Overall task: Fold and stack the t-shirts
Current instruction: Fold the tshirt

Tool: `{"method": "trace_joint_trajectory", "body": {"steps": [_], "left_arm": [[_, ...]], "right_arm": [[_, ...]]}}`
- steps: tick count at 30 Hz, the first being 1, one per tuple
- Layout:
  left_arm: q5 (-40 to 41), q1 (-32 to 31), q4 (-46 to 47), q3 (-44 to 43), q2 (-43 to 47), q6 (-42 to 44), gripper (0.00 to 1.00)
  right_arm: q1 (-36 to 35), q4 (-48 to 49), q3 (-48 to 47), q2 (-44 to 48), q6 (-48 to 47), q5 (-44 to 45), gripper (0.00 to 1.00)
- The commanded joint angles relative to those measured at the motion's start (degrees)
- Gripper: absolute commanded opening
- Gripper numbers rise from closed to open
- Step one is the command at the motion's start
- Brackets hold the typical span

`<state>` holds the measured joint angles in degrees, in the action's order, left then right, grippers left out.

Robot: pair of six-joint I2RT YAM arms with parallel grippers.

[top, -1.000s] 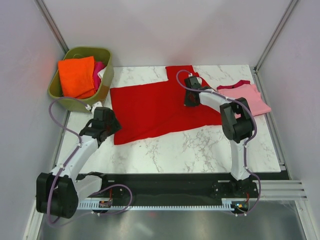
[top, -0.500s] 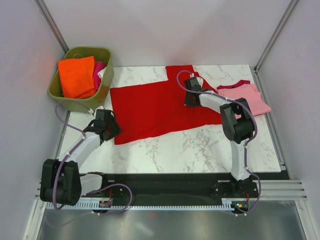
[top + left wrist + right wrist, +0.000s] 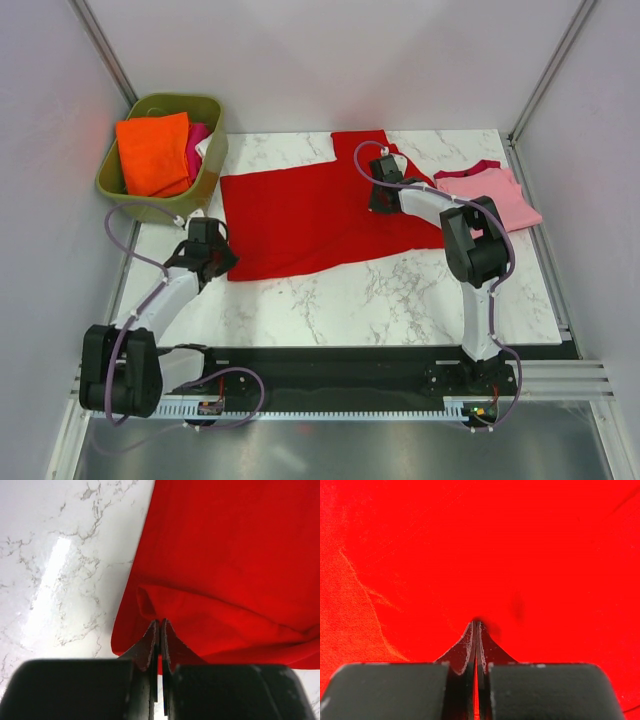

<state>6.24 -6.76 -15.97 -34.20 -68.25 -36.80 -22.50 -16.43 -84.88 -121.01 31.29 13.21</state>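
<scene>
Red t-shirt (image 3: 300, 215) spread across middle of marble table (image 3: 400, 295). Near-left corner pinched in left gripper (image 3: 160, 623), jaws closed on a raised fold. Far-right part clamped in right gripper (image 3: 476, 625), jaws likewise closed on cloth. Pink t-shirt (image 3: 500, 195) flat beside it, rightward.

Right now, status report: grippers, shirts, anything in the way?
Left gripper shut on red t-shirt corner. Right gripper shut on it too. Pink t-shirt aside. Nothing blocking.

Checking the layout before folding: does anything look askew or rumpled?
The red t-shirt lies skewed on the table, its near-left corner bunched into a fold where the left gripper pinches it.
</scene>
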Motion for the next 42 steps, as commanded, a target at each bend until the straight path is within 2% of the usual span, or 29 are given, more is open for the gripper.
{"method": "trace_joint_trajectory", "body": {"steps": [1,7,11,15,18,19,20,23,25,26,34,38,42], "left_arm": [[3.1,0.3,2.2,0.6,3.6,1.6,0.02],[6.4,0.3,4.4,6.2,12.8,1.5,0.02],[7.6,0.3,11.5,11.8,18.2,1.1,0.02],[8.1,0.3,15.7,13.0,20.1,0.9,0.02],[7.8,0.3,15.6,11.6,17.9,1.7,0.02],[6.6,0.3,15.2,11.2,17.2,2.4,0.05],[6.0,0.3,14.1,9.6,15.3,2.6,0.21],[8.8,0.3,6.1,6.2,12.4,0.0,0.54],[11.1,0.4,3.9,5.7,10.2,-1.3,0.64],[10.9,0.5,3.5,5.2,9.6,-2.0,0.66],[3.8,4.5,3.2,3.1,2.0,-3.6,0.64],[-0.6,6.0,5.9,2.4,-0.9,-3.5,0.55],[-4.3,6.2,8.6,1.9,-4.1,-4.2,0.5]], "right_arm": [[0.2,-1.0,1.0,0.9,0.1,1.8,0.0],[0.2,-1.0,1.0,0.7,0.2,1.8,0.0],[0.2,-1.1,1.0,0.7,0.4,1.8,0.0],[0.3,-1.1,1.0,0.7,0.4,1.7,0.0],[0.4,-1.1,1.1,0.7,0.5,1.8,0.0],[0.4,-1.1,1.2,0.8,0.5,1.7,0.0],[0.4,-1.1,1.2,0.8,0.4,1.7,0.0],[0.5,-1.1,1.3,0.8,0.5,1.8,0.0],[0.4,-1.1,1.3,0.8,0.6,1.6,0.0],[0.4,-1.1,1.3,0.8,0.7,1.6,0.0],[0.6,-1.1,1.2,0.6,0.6,1.5,0.0],[0.6,-1.1,1.2,0.6,0.8,1.4,0.0],[0.8,-1.1,1.3,0.6,0.7,1.3,0.0]]}}
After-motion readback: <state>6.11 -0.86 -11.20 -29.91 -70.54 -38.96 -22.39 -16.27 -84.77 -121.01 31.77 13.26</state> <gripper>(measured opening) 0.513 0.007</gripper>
